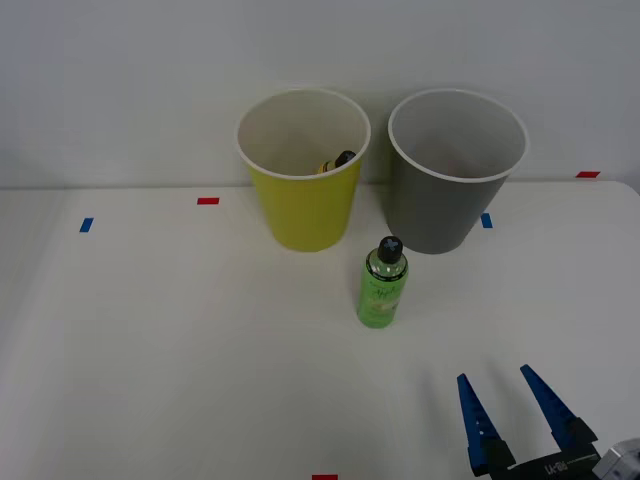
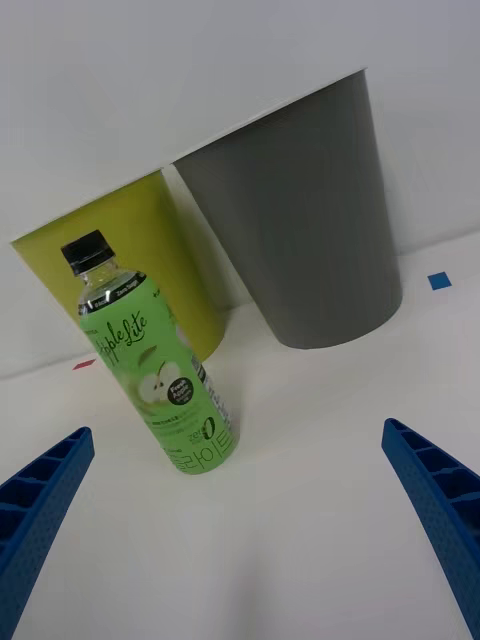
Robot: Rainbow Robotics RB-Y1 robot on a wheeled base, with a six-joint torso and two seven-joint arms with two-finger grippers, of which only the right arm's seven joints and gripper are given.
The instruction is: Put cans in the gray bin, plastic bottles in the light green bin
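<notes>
Green bottle [image 1: 382, 288]: stands upright on the white table [image 1: 150, 350], black cap up, just in front of the gap between the two bins; label reads as an apple drink in the wrist view [image 2: 160, 370].
Long axis: vertical; a sideways grasp around the body looks apt.
Light green bin [image 1: 303, 200]: behind the bottle, toward the robot's left; near, contact not evident.
Gray bin [image 1: 455, 190]: behind the bottle, toward the robot's right; standing beside the other bin.
Right gripper [image 1: 512, 410]: low over the table's near edge, well apart from the bottle; jaws spread wide, nothing between them.
Deciding relation: the bottle lies ahead of the jaws and off to the robot's left; judged next move is forward-left to straddle it.
Second bottle [image 1: 338, 161]: dark cap and yellowish body just visible inside the light green bin; the rest hidden by the wall.
Gray bin interior: bottom out of sight; contents cannot be told.
</notes>
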